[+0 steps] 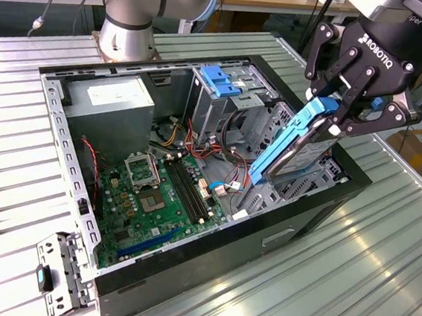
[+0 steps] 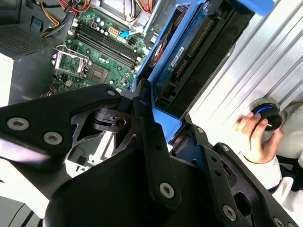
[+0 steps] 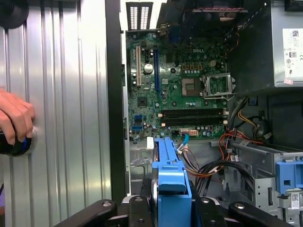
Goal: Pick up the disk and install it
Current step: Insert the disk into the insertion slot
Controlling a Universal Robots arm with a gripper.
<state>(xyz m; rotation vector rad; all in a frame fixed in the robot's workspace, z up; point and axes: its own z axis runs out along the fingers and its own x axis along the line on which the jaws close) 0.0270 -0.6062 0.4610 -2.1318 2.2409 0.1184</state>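
While the gripper [image 1: 336,116] is clenched on the upper end of the disk [image 1: 292,149], the drive hangs tilted over the open computer case [image 1: 186,260], at the end toward the exterior view's right. Its bright blue carrier faces the inside of the case. Its lower end dips below the rim beside a grey metal bay [image 1: 263,200], and it may be touching that metal, though the angle leaves this unclear. In the second wrist view the black fingers [image 2: 147,124] press on the blue frame from both sides. In the first wrist view the blue rail of the disk [image 3: 169,165] points toward the green motherboard [image 3: 180,85], which lies flat on the floor of the case. A grey power supply box [image 1: 115,104] fills the case's far corner toward the exterior view's left, and a light-blue latch piece [image 1: 220,80] sits on a metal cage at the far wall. The case rests on a ribbed metal table [image 1: 348,291], where a small grey bracket [image 1: 61,278] lies just beside the case's near corner. The arm's base [image 1: 131,16] stands behind the case. Outside the case, a person's hand [image 2: 255,139] rests on the table with its fingertips on a dark round object [image 2: 267,116] ringed in blue.
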